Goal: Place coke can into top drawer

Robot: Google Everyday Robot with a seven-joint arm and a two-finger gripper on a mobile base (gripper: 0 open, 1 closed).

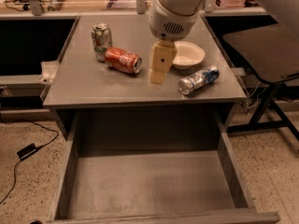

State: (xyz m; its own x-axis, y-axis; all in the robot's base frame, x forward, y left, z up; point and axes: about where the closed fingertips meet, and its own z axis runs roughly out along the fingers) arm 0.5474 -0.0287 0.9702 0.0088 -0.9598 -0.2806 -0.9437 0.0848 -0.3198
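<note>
The coke can [123, 60], red-orange with white lettering, lies on its side on the grey cabinet top [93, 85], left of centre. My gripper [157, 77] hangs from the white arm [175, 8] over the cabinet top, just right of the coke can and apart from it. It holds nothing that I can see. The top drawer [149, 185] is pulled open below the cabinet's front edge; its flat, scuffed grey bottom is bare.
A green-and-white can [101, 42] stands upright behind the coke can. A white bowl [189, 55] sits right of the gripper. A blue-and-silver can [198, 80] lies on its side at the front right. A dark chair [266, 50] stands to the right, and a cable [23, 148] lies on the floor to the left.
</note>
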